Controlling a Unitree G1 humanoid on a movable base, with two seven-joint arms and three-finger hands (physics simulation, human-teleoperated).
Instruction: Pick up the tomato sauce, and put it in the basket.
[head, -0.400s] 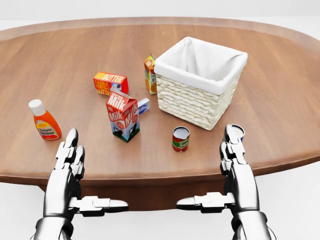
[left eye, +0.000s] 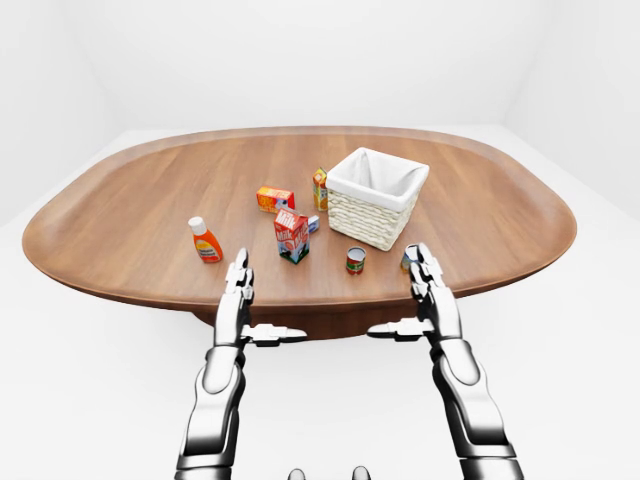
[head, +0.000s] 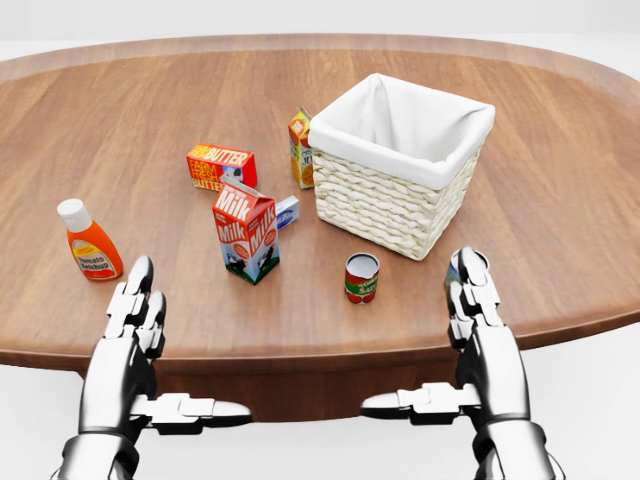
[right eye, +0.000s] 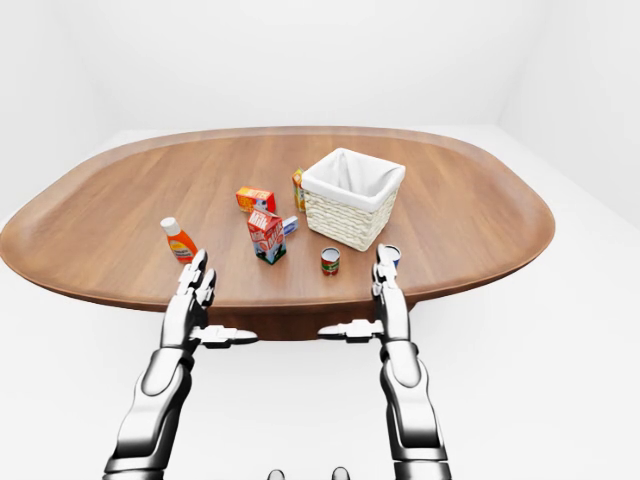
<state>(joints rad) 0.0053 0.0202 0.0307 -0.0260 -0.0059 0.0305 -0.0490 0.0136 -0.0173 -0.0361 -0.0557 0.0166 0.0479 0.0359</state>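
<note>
The tomato sauce is a small red can with a green band (head: 361, 277), upright on the wooden table just below the white-lined wicker basket (head: 385, 205) in the head view. My left hand (head: 143, 295) is open at the table's near edge, well left of the can and below an orange bottle. My right hand (head: 474, 285) is open at the near edge, right of the can, with its fingers in front of a blue and white can (head: 456, 264). Both hands are empty.
A milk carton (head: 246, 230) stands left of the tomato can. A butter box (head: 220, 166), an orange carton (head: 300, 147) and a small blue-white box (head: 287, 210) lie beside the basket. An orange bottle with a white cap (head: 88, 240) stands at far left.
</note>
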